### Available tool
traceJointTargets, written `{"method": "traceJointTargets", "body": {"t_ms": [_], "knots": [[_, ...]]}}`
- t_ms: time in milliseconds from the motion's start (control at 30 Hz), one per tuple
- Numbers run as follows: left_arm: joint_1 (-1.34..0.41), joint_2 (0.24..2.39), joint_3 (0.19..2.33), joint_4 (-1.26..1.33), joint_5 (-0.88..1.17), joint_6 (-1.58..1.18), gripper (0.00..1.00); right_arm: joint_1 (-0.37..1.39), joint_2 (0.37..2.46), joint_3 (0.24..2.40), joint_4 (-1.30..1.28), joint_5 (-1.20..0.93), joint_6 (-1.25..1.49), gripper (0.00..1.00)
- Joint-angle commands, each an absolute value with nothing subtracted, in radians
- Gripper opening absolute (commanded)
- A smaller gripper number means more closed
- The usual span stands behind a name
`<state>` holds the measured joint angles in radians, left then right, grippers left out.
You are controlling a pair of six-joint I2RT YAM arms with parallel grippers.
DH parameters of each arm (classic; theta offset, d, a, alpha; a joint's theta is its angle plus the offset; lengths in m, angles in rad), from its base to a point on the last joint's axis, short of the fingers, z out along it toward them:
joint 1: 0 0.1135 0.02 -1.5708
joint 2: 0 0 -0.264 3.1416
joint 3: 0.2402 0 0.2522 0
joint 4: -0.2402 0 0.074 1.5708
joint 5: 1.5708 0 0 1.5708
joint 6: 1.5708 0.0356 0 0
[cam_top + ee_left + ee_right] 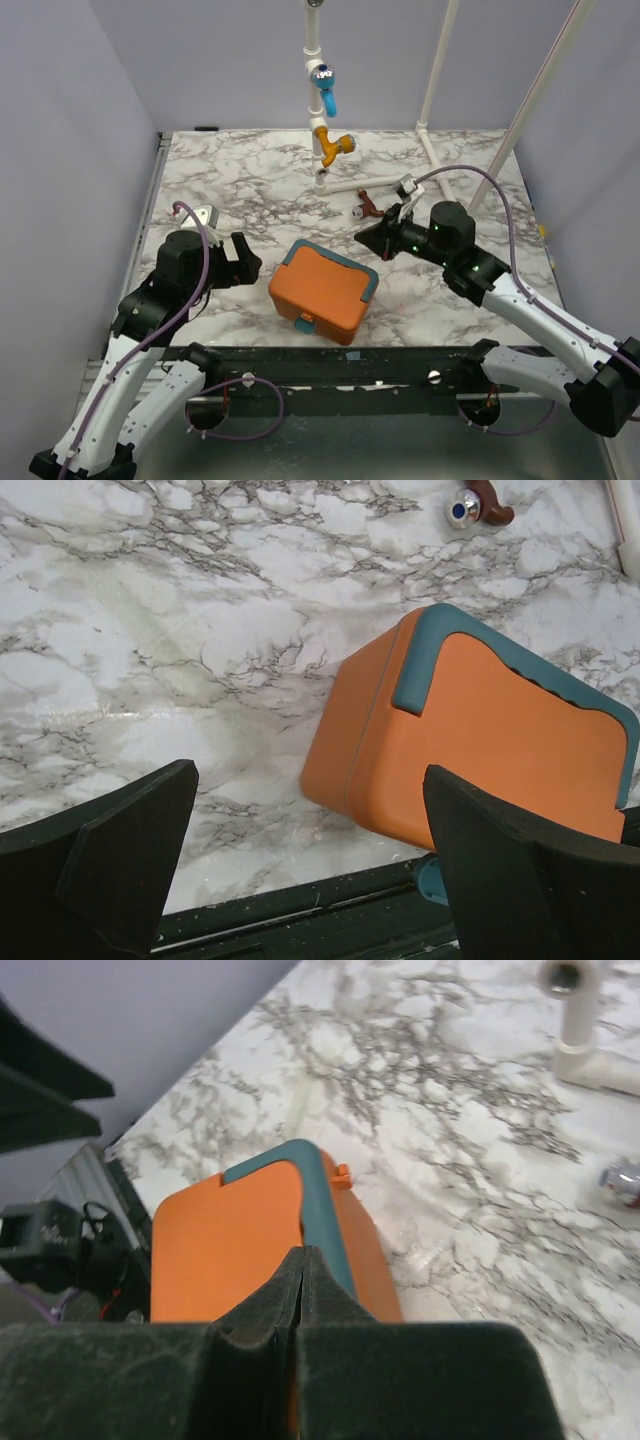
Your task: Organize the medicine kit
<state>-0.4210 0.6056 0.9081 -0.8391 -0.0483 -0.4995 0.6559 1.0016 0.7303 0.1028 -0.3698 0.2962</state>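
Top external shows the medicine kit (pixel 323 292) closed, left claw (pixel 246 262) apart, right claw (pixel 363 236) together; lid-opening seems next.

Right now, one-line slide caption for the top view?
Closed orange medicine kit on marble table; left gripper open beside it, right gripper shut near its far corner, neither touching it.

You have a marble table (pixel 240 180) bearing the closed medicine kit (pixel 322 292) near centre, with a small brown piece (pixel 366 207) at its one o'clock.

Smooth, seemingly plastic medicine kit (pixel 322 291)
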Motion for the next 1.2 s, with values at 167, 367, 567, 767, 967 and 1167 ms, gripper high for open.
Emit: {"method": "traceJointTargets", "body": {"t_ms": [167,367,567,767,967,1167], "knots": [[-0.416,0.714,0.874,-0.826,-0.11,-0.567,0.99,0.658,1.052,0.974,-0.555,-0.047,0.43,0.01],[-0.384,0.826,0.849,-0.807,-0.104,-0.615,0.98,0.657,1.082,0.982,-0.753,-0.021,0.5,0.01],[-0.35,0.895,0.795,-0.731,-0.042,-0.623,0.99,0.657,1.057,0.872,-0.726,-0.093,0.594,0.01],[-0.341,0.984,0.765,-0.682,0.05,-0.603,0.98,0.658,1.075,0.752,-0.603,-0.19,0.67,0.01],[-0.336,1.028,0.735,-0.655,0.079,-0.592,0.99,0.658,1.103,0.684,-0.482,-0.25,0.748,0.01],[-0.331,1.051,0.703,-0.634,0.14,-0.588,0.99,0.658,1.109,0.642,-0.365,-0.3,0.846,0.01]]}}
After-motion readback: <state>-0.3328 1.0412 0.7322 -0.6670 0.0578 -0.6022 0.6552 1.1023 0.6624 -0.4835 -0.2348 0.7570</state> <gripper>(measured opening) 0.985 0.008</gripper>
